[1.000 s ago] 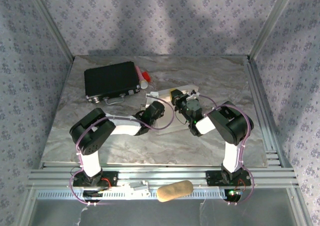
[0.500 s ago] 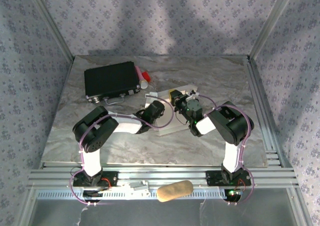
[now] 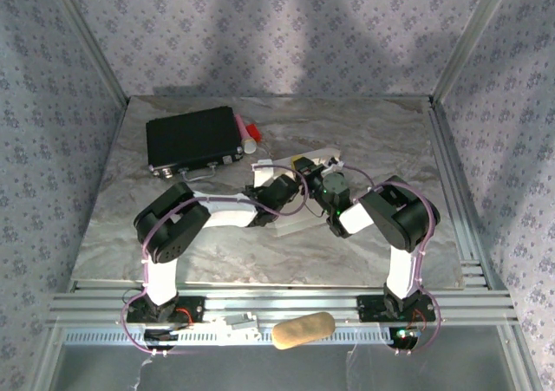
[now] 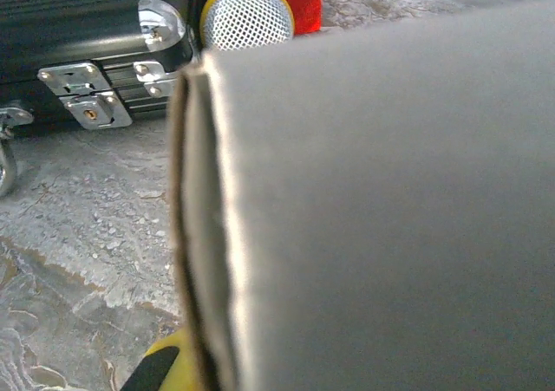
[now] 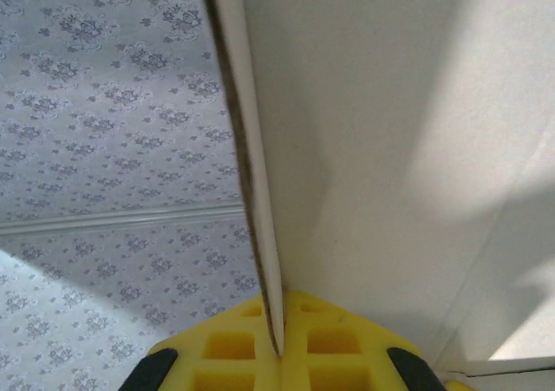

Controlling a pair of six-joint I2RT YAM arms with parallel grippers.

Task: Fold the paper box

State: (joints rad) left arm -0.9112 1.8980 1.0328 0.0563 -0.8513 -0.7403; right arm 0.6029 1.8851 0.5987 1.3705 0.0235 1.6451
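A marble-patterned table point(image 3: 381, 140) sits inside flowered wallpaper point(image 3: 303, 35). From above there is one paper box point(image 3: 292, 223), one black case point(image 3: 192, 140) at the far left, one microphone point(image 3: 249, 132) just right of the case, and one tan oblong point(image 3: 303, 329) on the near rail. The box lies mid-table where the left gripper point(image 3: 279, 185) and right gripper point(image 3: 312, 172) meet. They cover its middle, so only white corners show and its long axis cannot be told.

The left wrist view brings out what the top view cannot. A shadowed panel of the box stands close to the lens, its cut edge running near to far, with the case's metal latches point(image 4: 82, 92) and the microphone's mesh head beyond. A yellow finger pad point(image 4: 160, 367) sits just beside that edge.

The right wrist view shows a panel edge-on, rising from a yellow pad point(image 5: 234, 348) against the wallpaper. The right gripper is clamped on the box; whether the left gripper is clamped cannot be told.
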